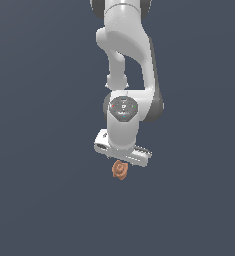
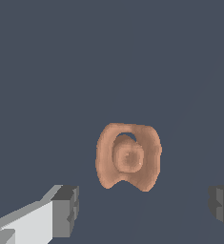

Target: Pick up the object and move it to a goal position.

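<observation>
1. The small orange-brown, lumpy object with a swirl-like face (image 1: 119, 170) sits just below the white Franka arm's gripper (image 1: 120, 161) in the exterior view, near the middle of the plain dark slate-blue worktop (image 1: 39, 200). In the wrist view the same object (image 2: 128, 156) lies between the two grey-tipped fingers (image 2: 66, 209), closer to the one with the white body than to the other.

2. The fingers are spread wide, with clear space on both sides of the object; they have hold of nothing.

3. Off-centre closing is the main risk: the nearer finger would likely touch first and shove the object sideways instead of trapping it.

4. The knobbly, uneven sides give poor flat contact, so the pads could catch on a bump and the object might twist or pop out as they squeeze.

5. I cannot tell how high the fingertips hang above the worktop; closing too high would pinch only the top and lose it on lifting.

6. No goal marker shows in either view.
</observation>
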Robot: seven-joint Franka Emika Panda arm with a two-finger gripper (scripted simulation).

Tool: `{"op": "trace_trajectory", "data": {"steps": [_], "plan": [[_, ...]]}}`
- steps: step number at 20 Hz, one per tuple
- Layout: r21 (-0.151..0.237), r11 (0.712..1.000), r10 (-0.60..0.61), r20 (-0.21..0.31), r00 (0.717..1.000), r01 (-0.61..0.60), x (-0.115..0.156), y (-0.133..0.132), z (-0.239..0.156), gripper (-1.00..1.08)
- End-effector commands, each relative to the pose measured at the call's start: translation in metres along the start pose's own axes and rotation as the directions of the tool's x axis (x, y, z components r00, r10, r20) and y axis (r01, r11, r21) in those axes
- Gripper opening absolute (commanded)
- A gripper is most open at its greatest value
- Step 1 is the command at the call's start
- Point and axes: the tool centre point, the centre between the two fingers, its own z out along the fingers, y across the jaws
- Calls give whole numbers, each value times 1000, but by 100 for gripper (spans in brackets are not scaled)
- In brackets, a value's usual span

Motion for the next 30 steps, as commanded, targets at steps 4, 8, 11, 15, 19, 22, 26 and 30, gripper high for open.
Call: {"op": "trace_trajectory", "data": {"steps": [4,8,11,15,19,22,26,30], "plan": [[2,998,67,2,998,-67,10,-3,17,100],[2,996,85,3,996,-85,12,-3,21,100],[2,997,81,4,997,-81,11,-3,21,100],[2,997,81,4,997,-81,11,-3,31,100],[2,996,84,3,996,-84,11,-3,53,100],[2,996,85,3,996,-85,10,-3,67,100],[2,996,85,3,996,-85,11,-3,73,100],[2,996,85,3,996,-85,12,-4,72,-100]]}}
